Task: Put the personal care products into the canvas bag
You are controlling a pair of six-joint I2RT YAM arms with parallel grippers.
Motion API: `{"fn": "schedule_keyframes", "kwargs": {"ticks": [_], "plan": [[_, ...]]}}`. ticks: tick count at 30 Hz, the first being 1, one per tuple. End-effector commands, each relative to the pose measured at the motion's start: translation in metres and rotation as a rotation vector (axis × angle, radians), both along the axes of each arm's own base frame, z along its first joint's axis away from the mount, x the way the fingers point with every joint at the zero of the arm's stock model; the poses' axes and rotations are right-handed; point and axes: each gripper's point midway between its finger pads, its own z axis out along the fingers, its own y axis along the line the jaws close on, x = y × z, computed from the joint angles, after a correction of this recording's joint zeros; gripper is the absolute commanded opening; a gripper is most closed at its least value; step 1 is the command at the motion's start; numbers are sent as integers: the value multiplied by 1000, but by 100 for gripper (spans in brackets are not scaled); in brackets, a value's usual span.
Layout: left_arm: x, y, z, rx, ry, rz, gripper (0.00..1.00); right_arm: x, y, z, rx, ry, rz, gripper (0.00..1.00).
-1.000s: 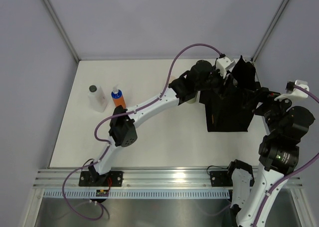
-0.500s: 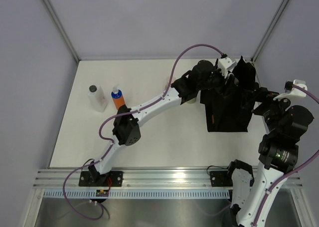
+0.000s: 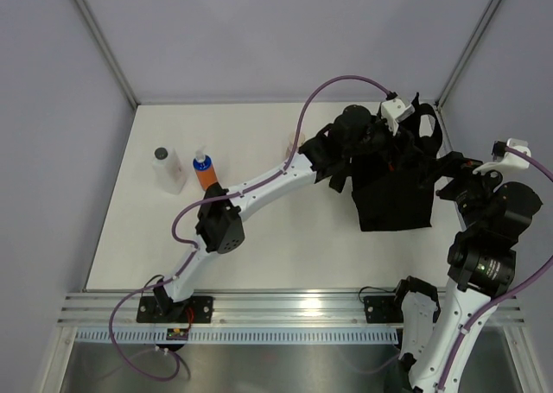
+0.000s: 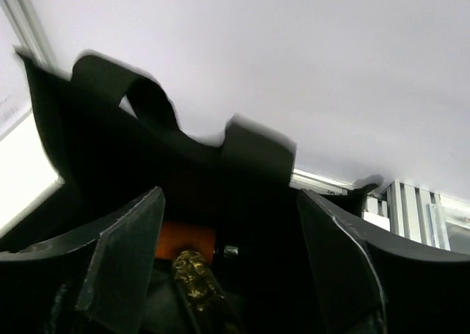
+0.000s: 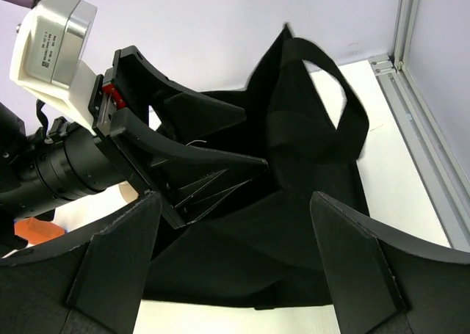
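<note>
My left gripper (image 4: 229, 196), jaws apart, inside canvas bag (image 3: 393, 194), amber pump (image 4: 194, 274) below; right gripper (image 5: 235, 198) spread wide, empty, alongside.

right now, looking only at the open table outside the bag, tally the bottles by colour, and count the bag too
clear bottle with grey cap: 1
orange bottle with blue cap: 1
black canvas bag: 1
faint pale shape mid-table: too unclear to tell, not counted
total: 3 (2 bottles, 1 bag)
</note>
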Motion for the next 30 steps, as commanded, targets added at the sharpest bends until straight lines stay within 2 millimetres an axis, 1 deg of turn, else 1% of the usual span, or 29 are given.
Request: {"fn": "schedule_keyframes", "kwargs": {"ticks": [1,8,10,11,12,13,14,17,18,19,20,21,23,24,25,26,27,28,30], "plan": [[-7,4,53,-118,-70,-8,80,0,1,9,-25,-38,9,91],[-4,15,73,-135,-100,19,82,-2,8,8,-70,-29,62,94],[6,24,78,-135,-98,60,82,-3,11,6,-79,-20,83,94],[11,33,87,-143,-101,83,82,-2,12,6,-109,-17,102,96],[15,39,90,-142,-100,102,82,-4,21,5,-126,-16,163,99],[20,46,96,-146,-106,126,83,-6,26,1,-137,-3,202,100],[25,62,108,-155,-117,151,84,-8,35,2,-182,-12,269,100],[34,91,125,-156,-142,212,87,-10,46,-5,-229,3,375,99],[30,107,138,-158,-163,226,89,-12,52,-6,-235,2,420,99],[31,117,144,-158,-171,245,90,-13,55,-10,-237,15,446,100],[32,127,152,-164,-182,264,94,-13,55,-10,-267,9,465,100],[26,142,158,-140,-192,277,96,-14,57,-10,-276,5,484,100],[24,159,167,-126,-209,312,99,-16,61,-10,-301,-3,514,100],[22,167,167,-104,-215,327,99,-17,62,-12,-300,3,527,100],[16,180,174,-106,-215,348,99,-19,64,-13,-300,6,544,99],[14,188,175,-88,-237,362,99,-22,70,-12,-321,-11,588,99],[12,196,172,-59,-245,375,99,-26,73,-16,-314,5,607,99],[7,210,174,-51,-247,407,99,-28,74,-15,-331,-2,624,100],[2,226,166,-12,-244,438,99,-34,78,-20,-337,12,648,99]]}}
